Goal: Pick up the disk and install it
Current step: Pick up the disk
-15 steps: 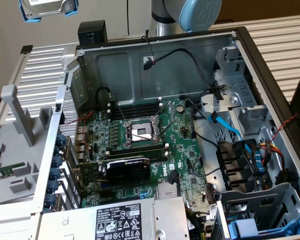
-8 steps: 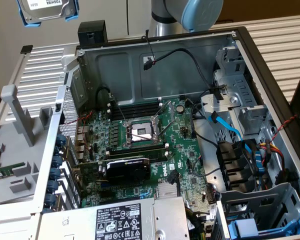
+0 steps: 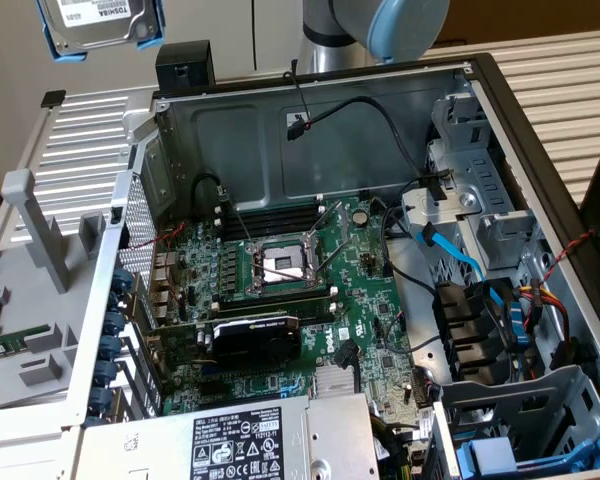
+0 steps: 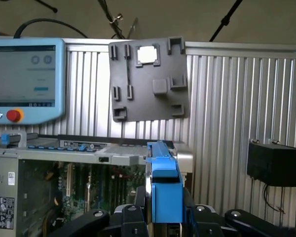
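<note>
The disk (image 3: 98, 22), a silver hard drive with a white Toshiba label in a bright blue frame, hangs in the air at the exterior view's upper left, above and outside the open computer case (image 3: 310, 130). In the wrist view the disk (image 4: 164, 182) stands edge-on, its blue frame clamped between the black fingers (image 4: 140, 198) of my gripper (image 4: 165, 217), which is shut on it. Beyond the disk lies the rim of the case.
Inside the case are the motherboard (image 3: 280, 300), a black card (image 3: 255, 340), loose cables and the silver power-supply box (image 3: 240, 445). Drive bays with a blue tray (image 3: 500, 460) sit at the lower right. A grey fixture (image 3: 30, 300) lies left; a teach pendant (image 4: 24, 79) stands nearby.
</note>
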{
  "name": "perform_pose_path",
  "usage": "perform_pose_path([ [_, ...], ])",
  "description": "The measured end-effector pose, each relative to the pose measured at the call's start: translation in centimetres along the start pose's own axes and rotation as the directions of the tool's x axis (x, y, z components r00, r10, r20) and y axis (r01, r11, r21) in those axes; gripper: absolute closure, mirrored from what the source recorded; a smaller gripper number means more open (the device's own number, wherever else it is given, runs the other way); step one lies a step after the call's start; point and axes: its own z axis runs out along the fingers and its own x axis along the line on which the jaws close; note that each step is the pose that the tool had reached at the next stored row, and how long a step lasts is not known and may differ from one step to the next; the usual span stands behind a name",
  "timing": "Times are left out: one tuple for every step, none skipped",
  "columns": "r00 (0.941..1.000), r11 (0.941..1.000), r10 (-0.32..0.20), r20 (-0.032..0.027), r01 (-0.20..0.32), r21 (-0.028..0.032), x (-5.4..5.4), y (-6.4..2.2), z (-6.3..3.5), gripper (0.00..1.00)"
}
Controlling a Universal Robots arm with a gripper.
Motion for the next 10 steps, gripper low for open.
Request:
perform_pose_path([
  [1.0, 1.0, 0.0, 0.0, 0.0, 0.0, 0.1, -0.19, 0.01, 0.63],
  [1.0, 1.0, 0.0, 0.0, 0.0, 0.0, 0.2, -0.4, 0.02, 0.63],
  [1.0, 1.0, 0.0, 0.0, 0.0, -0.0001, 0.3, -0.62, 0.02, 0.63],
  [1.0, 1.0, 0.0, 0.0, 0.0, -0.0001, 0.4, -0.85, 0.02, 0.63],
  [1.0, 1.0, 0.0, 0.0, 0.0, 0.0, 0.4, -1.1, 0.03, 0.63],
  [1.0, 1.0, 0.0, 0.0, 0.0, 0.0, 0.5, -1.38, 0.04, 0.63],
  [1.0, 1.0, 0.0, 0.0, 0.0, -0.0001, 0.6, -1.68, 0.04, 0.63],
  [1.0, 1.0, 0.0, 0.0, 0.0, 0.0, 0.6, -1.97, 0.05, 0.63],
  [1.0, 1.0, 0.0, 0.0, 0.0, 0.0, 0.7, -2.27, 0.06, 0.63],
  [1.0, 1.0, 0.0, 0.0001, 0.0, 0.0, 0.8, -2.56, 0.07, 0.63],
])
